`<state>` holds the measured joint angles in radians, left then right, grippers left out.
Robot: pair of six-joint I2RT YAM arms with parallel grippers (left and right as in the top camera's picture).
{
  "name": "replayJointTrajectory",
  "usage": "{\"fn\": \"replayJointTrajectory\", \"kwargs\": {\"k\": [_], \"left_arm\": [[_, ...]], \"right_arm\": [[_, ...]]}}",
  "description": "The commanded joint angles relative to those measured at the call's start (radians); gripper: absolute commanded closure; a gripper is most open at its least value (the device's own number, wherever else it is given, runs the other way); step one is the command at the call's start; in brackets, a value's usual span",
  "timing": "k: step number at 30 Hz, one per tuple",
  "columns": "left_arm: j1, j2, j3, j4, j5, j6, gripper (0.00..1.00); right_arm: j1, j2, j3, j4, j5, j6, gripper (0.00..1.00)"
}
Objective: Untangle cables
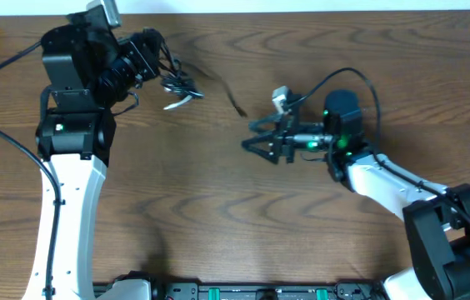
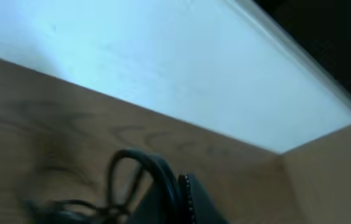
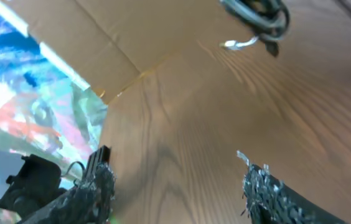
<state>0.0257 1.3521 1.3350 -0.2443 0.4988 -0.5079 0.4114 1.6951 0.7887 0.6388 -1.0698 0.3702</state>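
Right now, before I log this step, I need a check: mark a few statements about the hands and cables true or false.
1. The right hand is open, with nothing between its fingers. True.
2. The cables lie under the right hand. False: they are bunched at the left hand, across the table.
3. The left hand is wide open. False: it is shut, apparently on the cables.
4. The table has a wood grain. True.
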Motion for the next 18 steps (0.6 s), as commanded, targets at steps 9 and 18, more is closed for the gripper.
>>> {"fn": "replayJointTrajectory", "kwargs": {"k": [9, 18], "left_arm": [[-0.016, -0.005, 0.015, 0.006, 0.014, -0.341, 0.93], [-0.147, -0.006, 0.015, 0.007, 0.006, -0.344, 0.92]], "right_arm": [[0.173, 0.005, 0.008, 0.155, 0.187, 0.045, 0.37], [0.258, 0.005, 0.008, 0.296, 0.384, 0.040, 0.37]]}}
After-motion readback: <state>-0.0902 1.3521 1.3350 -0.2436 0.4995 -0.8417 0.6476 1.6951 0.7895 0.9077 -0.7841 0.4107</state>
